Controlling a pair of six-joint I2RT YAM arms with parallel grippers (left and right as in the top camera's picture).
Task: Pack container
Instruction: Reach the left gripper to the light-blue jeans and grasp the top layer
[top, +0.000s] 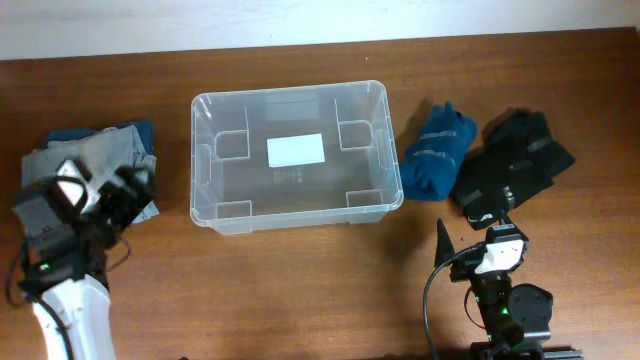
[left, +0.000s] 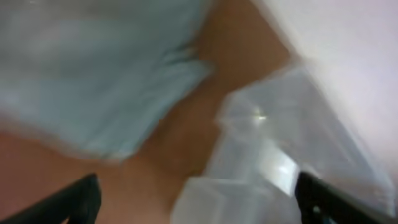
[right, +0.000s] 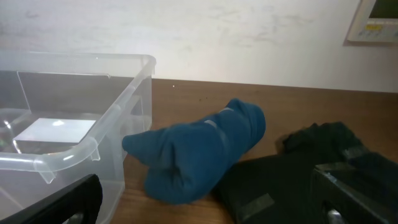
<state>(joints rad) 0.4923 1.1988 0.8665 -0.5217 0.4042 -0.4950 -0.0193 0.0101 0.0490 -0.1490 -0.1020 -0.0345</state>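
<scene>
Clear plastic container (top: 290, 215) is sitting empty mid-desk, probably handling light, stiff and slippery, so you are best pinching its thick rim, while left gripper (left: 202, 199) and right gripper (right: 208, 199) are both hanging spread, holding nothing.

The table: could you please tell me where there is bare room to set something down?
The table is bare in front of the container and behind it. The container is empty. Crowded: blue garment and black garment right of it, folded clothes left.
</scene>
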